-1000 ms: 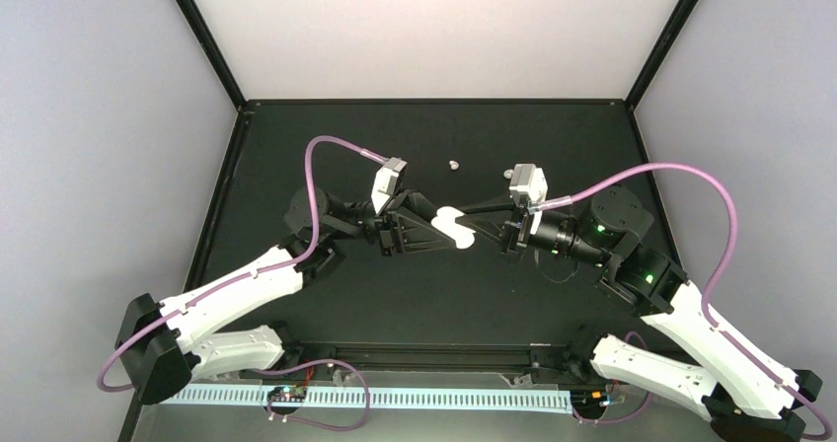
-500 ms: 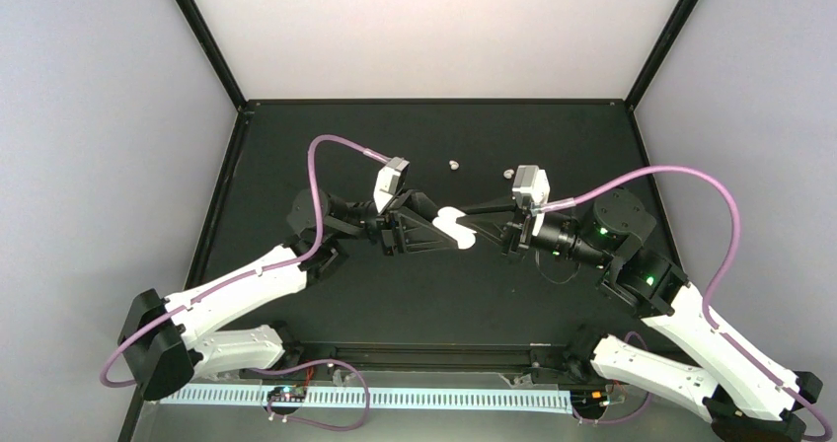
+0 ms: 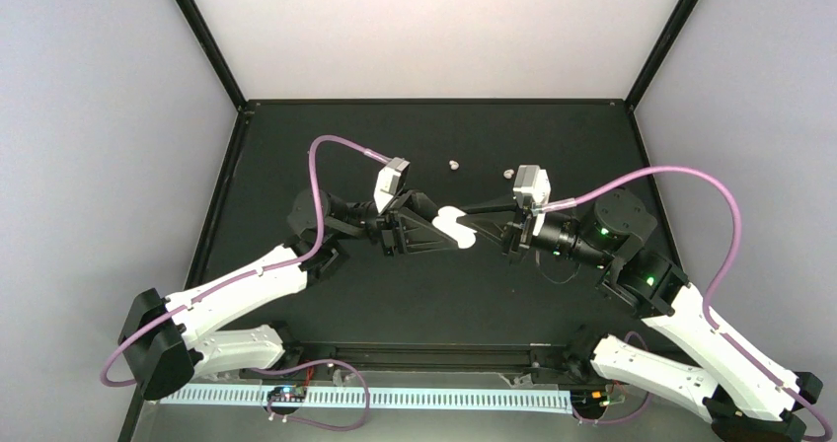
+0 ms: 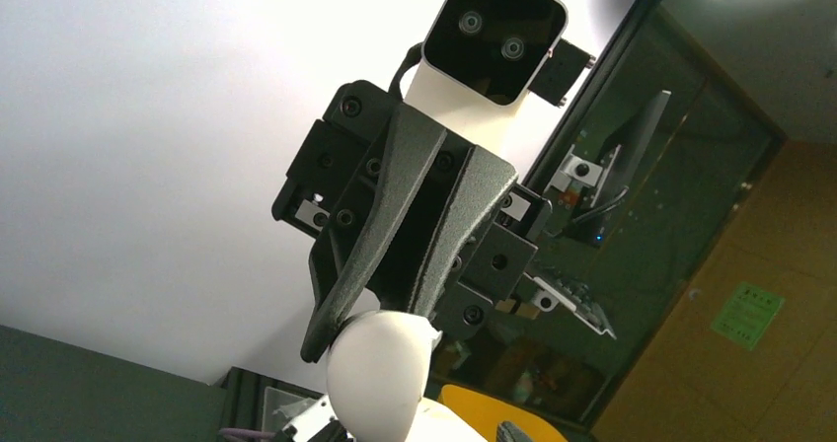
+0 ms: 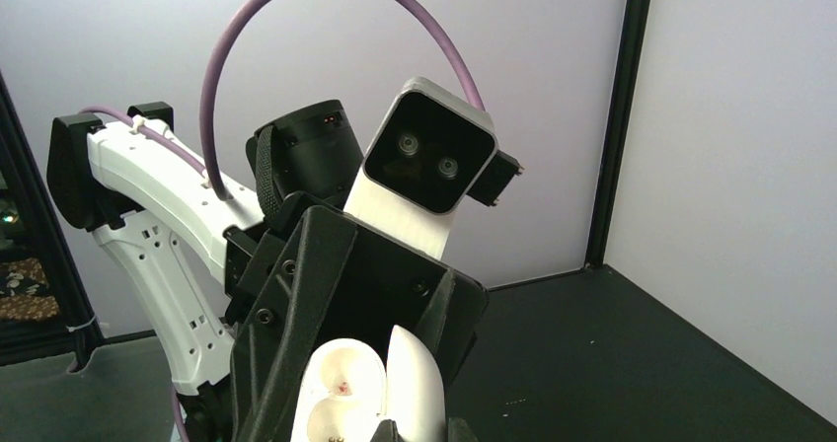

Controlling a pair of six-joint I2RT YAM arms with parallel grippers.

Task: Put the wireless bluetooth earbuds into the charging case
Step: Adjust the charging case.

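A white slotted strip (image 3: 375,399) is lying along the black worktop's (image 3: 434,294) near edge; black posts (image 3: 202,36) are rising from its far corners.

Case (image 3: 454,227) between left claw (image 3: 439,233), right claw (image 3: 480,227)

Pale lilac walls (image 3: 99,166) and black corner posts (image 3: 200,36) are enclosing the matte black tabletop (image 3: 424,131). Light is glaring off the white rear wall (image 3: 434,28). Past the right claw (image 4: 380,331), a green sign (image 4: 747,316) is hanging on a tan wall (image 4: 785,230).
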